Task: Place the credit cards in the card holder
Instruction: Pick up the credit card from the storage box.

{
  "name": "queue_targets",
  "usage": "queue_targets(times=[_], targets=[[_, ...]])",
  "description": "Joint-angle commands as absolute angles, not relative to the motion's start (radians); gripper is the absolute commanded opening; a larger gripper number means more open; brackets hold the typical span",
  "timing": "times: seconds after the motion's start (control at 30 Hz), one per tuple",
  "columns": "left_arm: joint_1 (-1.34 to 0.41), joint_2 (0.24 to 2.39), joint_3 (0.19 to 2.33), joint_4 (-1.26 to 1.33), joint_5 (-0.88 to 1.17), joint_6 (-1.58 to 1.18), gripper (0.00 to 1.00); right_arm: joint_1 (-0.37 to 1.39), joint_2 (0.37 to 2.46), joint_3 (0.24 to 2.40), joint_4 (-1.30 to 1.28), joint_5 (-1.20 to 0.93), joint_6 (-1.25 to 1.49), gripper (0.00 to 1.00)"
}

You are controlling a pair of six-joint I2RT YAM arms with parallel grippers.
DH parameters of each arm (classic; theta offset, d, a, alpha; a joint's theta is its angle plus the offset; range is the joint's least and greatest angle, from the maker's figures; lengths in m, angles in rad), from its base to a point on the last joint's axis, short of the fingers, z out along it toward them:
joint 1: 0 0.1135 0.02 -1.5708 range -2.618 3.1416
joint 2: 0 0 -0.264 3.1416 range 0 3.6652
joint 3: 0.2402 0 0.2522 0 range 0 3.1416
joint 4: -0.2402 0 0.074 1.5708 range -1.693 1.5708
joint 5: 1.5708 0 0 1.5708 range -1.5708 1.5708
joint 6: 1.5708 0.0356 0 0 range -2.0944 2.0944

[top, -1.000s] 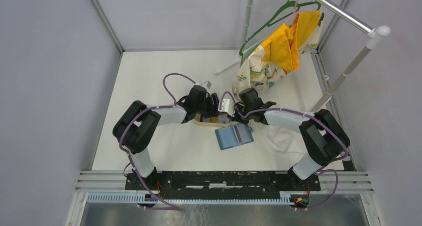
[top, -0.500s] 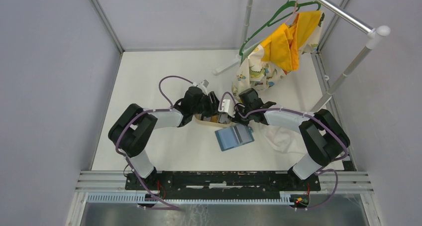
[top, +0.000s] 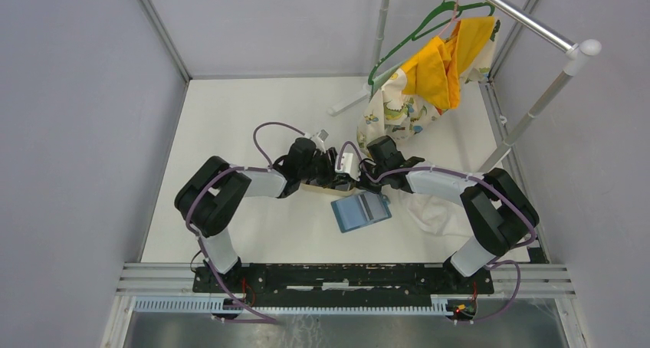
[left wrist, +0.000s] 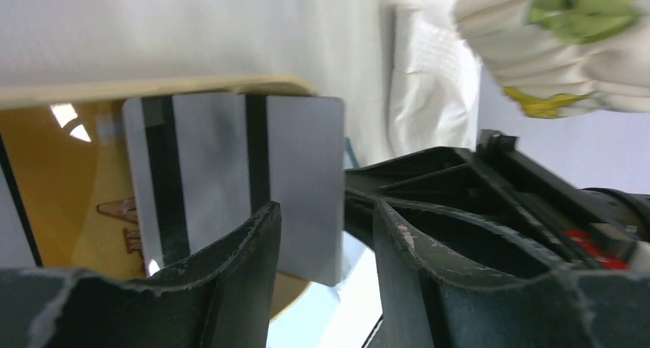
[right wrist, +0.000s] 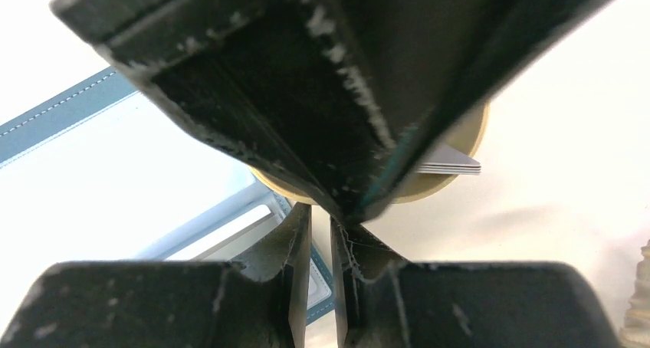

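Note:
A pale credit card with black stripes leans tilted in the tan tray. Its right edge shows in the gap of my left gripper, whose jaws stand apart without touching it. More cards lie stacked in the tray. The blue card holder lies unfolded just in front of the tray, its pockets facing up. My left gripper and right gripper almost touch over the tray. The right gripper shows only a thin slit, with nothing in it.
A white cloth lies to the right of the card holder, under the right arm. A clothes rack with a green hanger and a yellow and printed garment stands at the back right.
My left gripper has shifted a little right and nearer to the tray and the right gripper, and its jaws have narrowed slightly. The right arm has stayed still.

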State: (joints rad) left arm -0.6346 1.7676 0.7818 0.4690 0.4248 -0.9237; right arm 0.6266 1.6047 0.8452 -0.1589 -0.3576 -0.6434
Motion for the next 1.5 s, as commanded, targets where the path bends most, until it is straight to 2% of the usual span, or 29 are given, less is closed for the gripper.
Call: queue_targets(times=[0.0,0.3,0.6,0.77,1.23,1.47], targets=[[-0.646,1.787,0.815,0.435,0.429,-0.894,0.55,0.635,1.599,0.873,-0.107,-0.384,-0.636,0.2],[-0.646,1.765,0.863,0.25,0.308,-0.792,0.54,0.635,1.599,0.874,-0.108,-0.388,-0.635,0.2],[-0.646,1.732,0.886,0.16,0.237,-0.753,0.36,0.635,1.598,0.873,-0.109,-0.389,-0.634,0.2],[-0.646,1.734,0.894,0.138,0.227,-0.744,0.32,0.636,1.597,0.873,-0.112,-0.392,-0.635,0.2],[-0.634,1.684,0.864,0.106,0.213,-0.729,0.29,0.636,1.596,0.871,-0.113,-0.396,-0.635,0.2],[-0.625,1.682,0.858,0.112,0.231,-0.726,0.32,0.635,1.598,0.872,-0.115,-0.398,-0.635,0.2]])
